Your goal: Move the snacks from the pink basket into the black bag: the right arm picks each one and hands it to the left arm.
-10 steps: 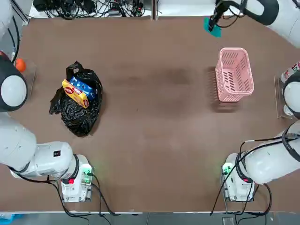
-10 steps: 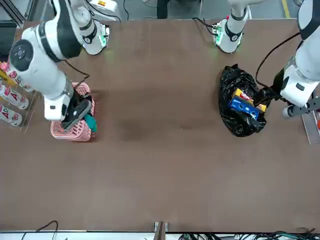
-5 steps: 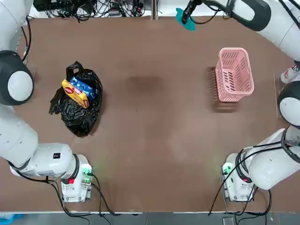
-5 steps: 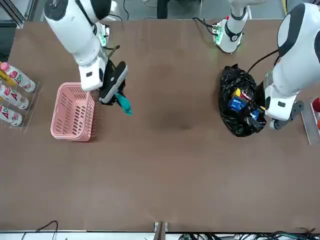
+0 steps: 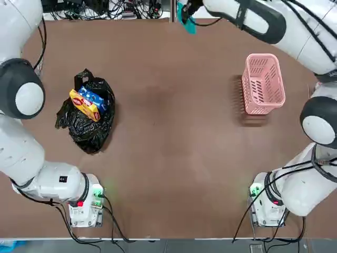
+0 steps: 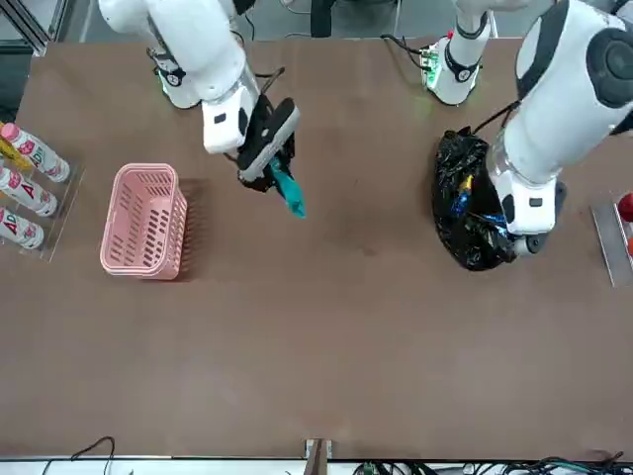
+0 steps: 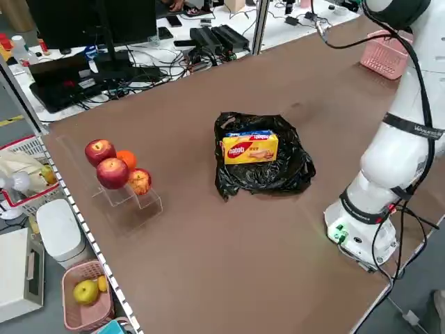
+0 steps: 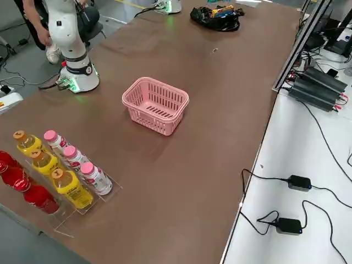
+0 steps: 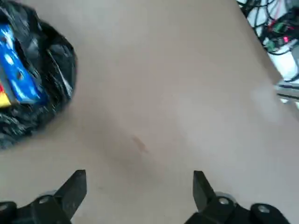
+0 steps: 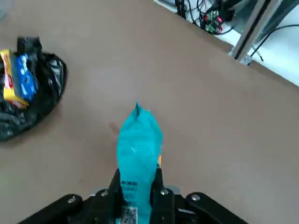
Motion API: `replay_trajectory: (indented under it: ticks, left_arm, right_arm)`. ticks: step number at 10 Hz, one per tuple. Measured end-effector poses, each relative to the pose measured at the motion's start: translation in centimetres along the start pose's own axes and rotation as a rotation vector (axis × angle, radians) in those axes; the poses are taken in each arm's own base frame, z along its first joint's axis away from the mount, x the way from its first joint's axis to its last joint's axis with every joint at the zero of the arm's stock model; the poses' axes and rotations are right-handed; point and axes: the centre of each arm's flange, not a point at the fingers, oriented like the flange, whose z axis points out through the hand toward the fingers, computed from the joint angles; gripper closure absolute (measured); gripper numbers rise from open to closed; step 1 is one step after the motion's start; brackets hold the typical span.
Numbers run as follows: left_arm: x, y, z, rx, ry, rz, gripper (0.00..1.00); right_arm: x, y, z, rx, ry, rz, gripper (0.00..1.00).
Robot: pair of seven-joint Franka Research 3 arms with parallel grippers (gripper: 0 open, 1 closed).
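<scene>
My right gripper hangs above the table's middle, nearer the far edge, shut on the teal snack, which sticks out past its fingertips. The pink basket stands on the robot's right side and looks empty. The black bag lies on the robot's left side with a yellow snack and a blue snack in its mouth. The left arm leans over the bag's inner side. Its gripper is open above bare table, with nothing between the fingers and the bag off to one side.
Bottles stand in a clear rack at the robot's right table edge. Apples and an orange sit on a clear stand at its left edge. Cables and power bricks lie beyond the far edge.
The right arm has carried the teal snack from the basket's far side leftward to the table's middle. The left arm has swung in from the left edge toward the bag.
</scene>
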Motion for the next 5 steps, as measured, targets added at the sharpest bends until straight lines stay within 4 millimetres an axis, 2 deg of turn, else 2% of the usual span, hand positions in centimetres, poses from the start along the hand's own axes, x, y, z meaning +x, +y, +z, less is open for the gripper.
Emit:
replay_trajectory:
  ticks: [2, 3, 5]
  left_arm:
    - [-4.6, 1.6, 0.7, -0.012, -0.010, -0.008, 0.00]
    - [-6.1, 2.0, 1.0, -0.013, -0.014, 0.001, 0.00]
    - [-7.7, 2.5, 0.8, -0.040, -0.076, -0.013, 0.00]
  right_arm:
    - [1.0, -3.4, 1.3, 0.016, 0.048, 0.084, 0.72]
    - [1.7, -4.5, 1.6, 0.022, 0.061, 0.105, 0.72]
    - [2.8, -6.2, 1.6, 0.033, 0.084, 0.127, 0.72]
